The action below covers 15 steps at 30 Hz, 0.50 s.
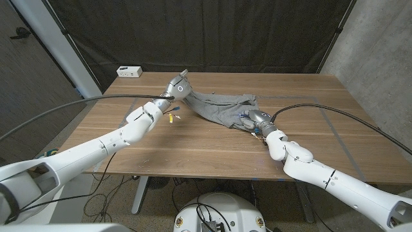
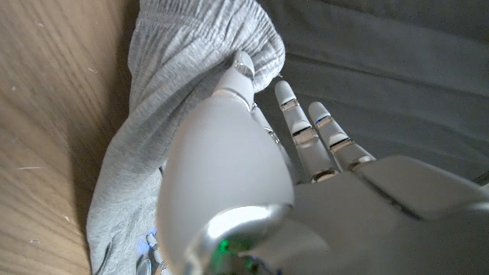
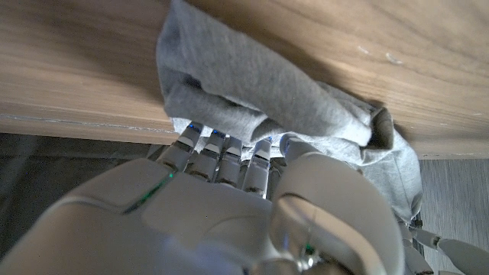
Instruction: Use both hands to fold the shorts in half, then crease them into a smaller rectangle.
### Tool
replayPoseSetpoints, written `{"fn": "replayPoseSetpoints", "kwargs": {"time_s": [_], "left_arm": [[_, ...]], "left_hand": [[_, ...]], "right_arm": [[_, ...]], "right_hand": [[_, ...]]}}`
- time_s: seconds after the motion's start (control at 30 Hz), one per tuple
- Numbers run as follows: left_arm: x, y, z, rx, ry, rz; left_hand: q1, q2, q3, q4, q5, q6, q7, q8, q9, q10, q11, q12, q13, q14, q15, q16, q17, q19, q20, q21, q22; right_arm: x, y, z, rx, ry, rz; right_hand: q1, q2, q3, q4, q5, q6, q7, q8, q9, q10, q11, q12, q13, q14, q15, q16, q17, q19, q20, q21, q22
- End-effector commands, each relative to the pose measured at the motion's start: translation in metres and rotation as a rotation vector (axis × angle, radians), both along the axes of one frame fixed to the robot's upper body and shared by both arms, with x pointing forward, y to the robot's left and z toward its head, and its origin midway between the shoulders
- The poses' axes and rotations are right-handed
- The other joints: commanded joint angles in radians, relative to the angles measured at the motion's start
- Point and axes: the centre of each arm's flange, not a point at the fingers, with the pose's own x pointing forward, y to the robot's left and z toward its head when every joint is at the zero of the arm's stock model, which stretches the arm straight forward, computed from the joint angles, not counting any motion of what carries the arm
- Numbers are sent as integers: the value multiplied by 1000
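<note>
White glossy arm shells, black cables along each forearm. Left hand [image 1: 178, 86] and right hand [image 1: 256, 118]: silver-grey, white segmented fingers [image 2: 299, 126].

Plain heather-grey shorts [image 1: 222, 107] lie on a brown wood-grain desk [image 1: 193, 148], between a white and silver left hand [image 1: 177, 87] and a silver-grey right hand [image 1: 257, 119]. Beyond the left hand: a white box [image 1: 129, 71] before black drapes [image 1: 206, 32].
</note>
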Motion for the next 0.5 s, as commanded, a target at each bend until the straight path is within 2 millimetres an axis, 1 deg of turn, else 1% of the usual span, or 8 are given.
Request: {"fn": "replayPoseSetpoints", "kwargs": {"time_s": [0.03,0.07,0.2,0.27,0.3,0.43,0.5], "left_arm": [[-2,-5,17,161,-59,-31],[-2,-6,18,176,-66,-37],[-3,-8,19,239,-97,-62],[-4,-8,21,264,-109,-67],[-4,-8,22,277,-119,-73],[-5,-8,28,318,-149,-78],[-5,-8,31,334,-157,-74]], "left_hand": [[-9,17,-2,15,23,-23,0,10,20,-20,2,-17,25,-20,-160,-6,2,0,9,13,5],[-15,17,-5,21,31,-28,-1,15,26,-25,0,-22,27,-25,-158,-11,1,-1,9,14,6],[-19,13,-9,25,41,-31,-1,23,32,-26,-4,-27,30,-27,-158,-14,0,4,4,17,6],[-20,10,-11,26,49,-30,-2,29,36,-27,-4,-30,32,-26,-159,-16,0,7,0,18,6],[-20,10,-11,26,50,-30,-2,30,37,-27,-4,-30,32,-26,-159,-16,0,7,0,19,6],[-18,8,-13,26,58,-30,-3,36,41,-26,-5,-33,34,-25,-159,-16,0,10,-3,21,6],[-18,7,-14,26,59,-30,-3,37,42,-26,-5,-33,34,-25,-159,-16,0,11,-5,21,6]], "right_arm": [[4,-2,-3,-27,9,2],[4,-2,-4,-30,9,5],[4,-2,-5,-36,15,18],[3,-2,-6,-43,11,17],[3,-2,-7,-42,14,17],[3,-2,-10,-49,26,18],[3,-2,-11,-52,25,19]], "right_hand": [[17,-6,19,-3,1,19,-4,-3,2,13,-7,2,3,14,-67,11,6,8,-4,-3,1],[18,-6,20,-3,1,20,-4,-3,2,14,-7,3,3,14,-68,12,7,8,-4,-3,1],[23,-6,28,-5,0,27,-4,-2,2,20,-8,3,3,19,-71,16,9,15,-3,-2,1],[27,-8,34,-8,-2,31,-4,-3,2,23,-11,3,3,23,-71,19,10,27,-4,1,1],[29,-10,37,-9,-4,34,-3,-3,2,28,-7,4,3,32,-69,24,12,34,-3,3,1],[35,-14,43,-15,-7,37,-3,-4,2,37,-7,5,4,39,-69,30,14,51,-3,8,1],[37,-15,44,-16,-7,40,-2,-4,3,40,-10,6,4,41,-70,31,14,53,-3,8,1]]}}
